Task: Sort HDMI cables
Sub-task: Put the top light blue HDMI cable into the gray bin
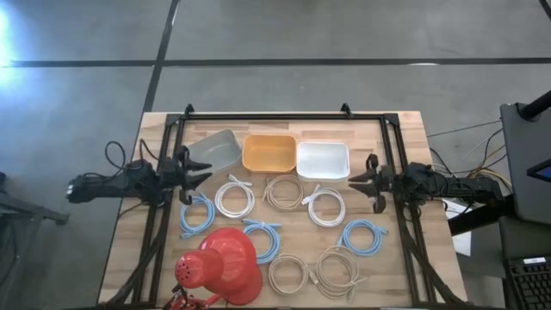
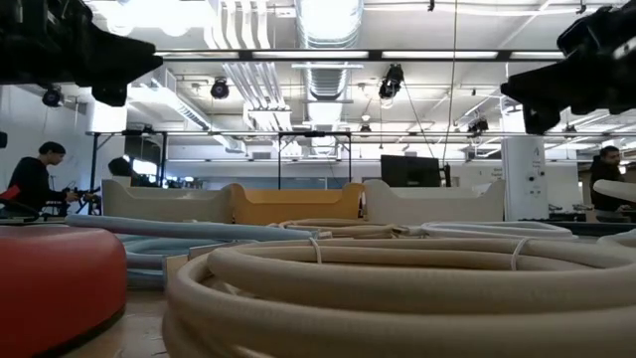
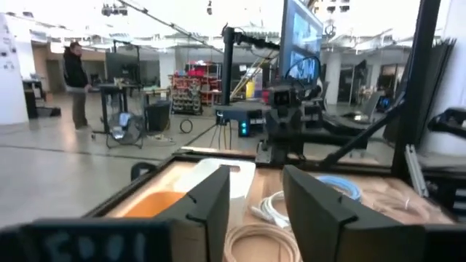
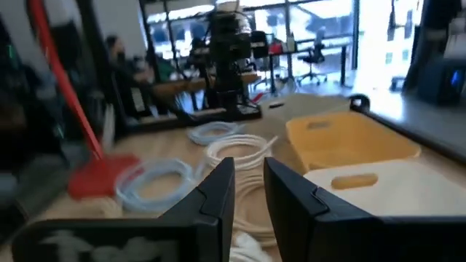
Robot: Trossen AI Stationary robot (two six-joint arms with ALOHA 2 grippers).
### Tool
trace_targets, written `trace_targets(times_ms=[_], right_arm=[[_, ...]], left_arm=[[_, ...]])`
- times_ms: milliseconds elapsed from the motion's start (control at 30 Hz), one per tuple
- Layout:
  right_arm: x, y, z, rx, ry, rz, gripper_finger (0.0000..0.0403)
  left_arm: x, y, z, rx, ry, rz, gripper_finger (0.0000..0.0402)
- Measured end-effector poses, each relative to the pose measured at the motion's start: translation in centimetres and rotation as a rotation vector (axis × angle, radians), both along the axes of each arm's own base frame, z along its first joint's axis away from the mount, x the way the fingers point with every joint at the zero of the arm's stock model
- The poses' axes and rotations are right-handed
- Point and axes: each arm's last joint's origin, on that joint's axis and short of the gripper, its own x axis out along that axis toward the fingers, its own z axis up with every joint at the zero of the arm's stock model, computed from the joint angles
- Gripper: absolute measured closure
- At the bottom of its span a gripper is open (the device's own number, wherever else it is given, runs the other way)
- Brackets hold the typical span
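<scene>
Several coiled cables lie flat on the wooden table (image 1: pixel 405 258): light blue ones (image 1: pixel 196 215) (image 1: pixel 261 239) (image 1: pixel 364 236), white ones (image 1: pixel 234 198) (image 1: pixel 326 207) and beige ones (image 1: pixel 284 193) (image 1: pixel 288 275) (image 1: pixel 336 269). My left gripper (image 1: pixel 200 170) is open and empty at the table's left side, above the table, beside the grey bin. My right gripper (image 1: pixel 363 181) is open and empty at the right side, beside the white bin. Each wrist view shows that arm's own open fingers (image 3: pixel 255 207) (image 4: pixel 250 193) with coils on the table beyond.
A grey bin (image 1: pixel 222 148), an orange bin (image 1: pixel 269 153) and a white bin (image 1: pixel 323 159) stand in a row at the far side. A red cone-shaped lamp (image 1: pixel 219 267) lies at the near left. A black frame (image 1: pixel 284 114) runs round the table. People stand in the room behind.
</scene>
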Motion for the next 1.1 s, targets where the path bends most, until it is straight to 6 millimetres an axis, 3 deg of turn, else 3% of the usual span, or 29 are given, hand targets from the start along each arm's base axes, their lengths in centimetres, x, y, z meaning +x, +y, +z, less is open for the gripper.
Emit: trace_targets(times_ms=[100, 300, 433, 633, 733, 833, 1100], right_arm=[[0.0, -0.1, 0.3, -0.021, -0.034, -0.041, 0.0334], [-0.2, -0.5, 1.6, -0.381, -0.126, -0.225, 0.0331], [-0.6, -0.7, 2.7, -0.318, -0.233, -0.316, 0.0336], [-0.6, -0.3, 3.1, -0.257, -0.31, -0.16, 0.0345], [-0.6, -0.3, 3.1, -0.233, -0.312, -0.137, 0.034], [-0.5, -0.3, 2.8, -0.208, -0.276, -0.128, 0.032], [0.3, -0.3, 2.1, -0.144, -0.197, -0.117, 0.0256]], left_arm=[[0.2, 0.0, -0.1, 0.002, 0.055, 0.007, 0.0256], [0.4, 0.3, 0.5, 0.012, 0.196, 0.115, 0.0259], [0.6, 0.3, 1.7, -0.056, 0.291, 0.112, 0.0259], [0.6, 0.2, 2.9, -0.084, 0.561, 0.108, 0.0259], [1.4, 0.0, 3.1, -0.108, 0.604, 0.049, 0.0259], [2.3, -0.3, 2.8, -0.146, 0.662, -0.04, 0.0259], [3.5, -0.6, 0.5, -0.271, 0.9, -0.012, 0.0259]])
